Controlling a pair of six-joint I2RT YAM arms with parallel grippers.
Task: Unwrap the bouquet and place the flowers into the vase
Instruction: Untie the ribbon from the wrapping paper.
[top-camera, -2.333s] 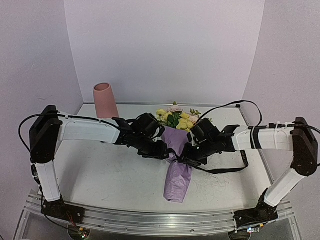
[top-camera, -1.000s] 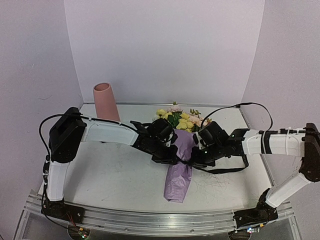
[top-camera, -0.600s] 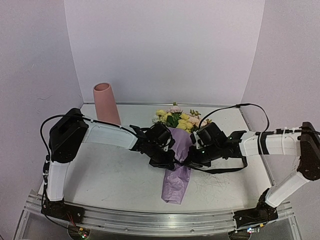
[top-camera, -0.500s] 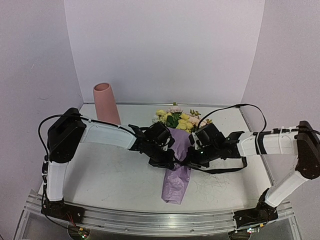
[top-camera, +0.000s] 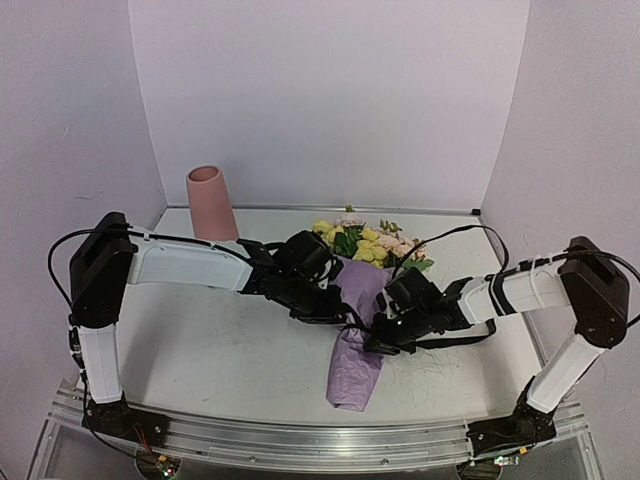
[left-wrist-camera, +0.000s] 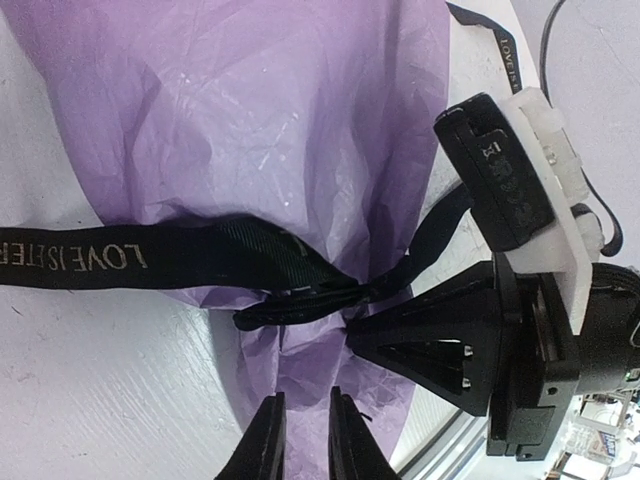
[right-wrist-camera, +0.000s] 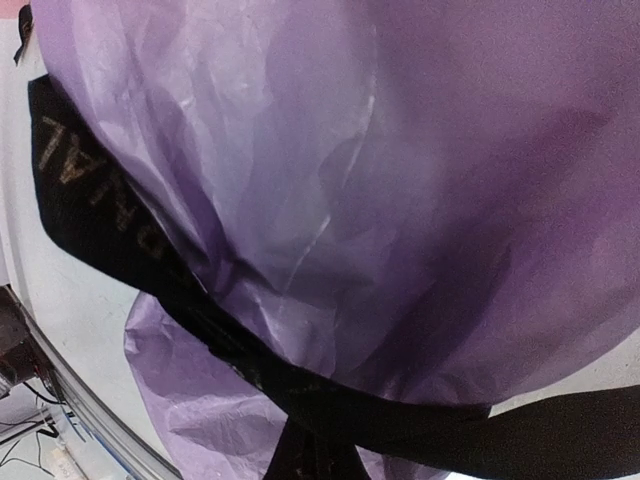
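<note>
Two claws meet at the waist of the bouquet (top-camera: 358, 300), which lies flat on the surface (top-camera: 220, 350), blooms toward the back wall and paper tail toward the arm bases. The vase (top-camera: 211, 203) stands well apart at far left. The right claw (left-wrist-camera: 352, 333) is pinched together on the black ribbon (left-wrist-camera: 120, 258) at its knot, while the left claw (left-wrist-camera: 307, 440), a crack apart and empty, sits just beside it.

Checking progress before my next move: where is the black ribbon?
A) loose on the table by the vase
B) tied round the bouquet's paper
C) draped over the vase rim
B: the left wrist view shows the ribbon knotted around the crinkled lilac paper.
</note>
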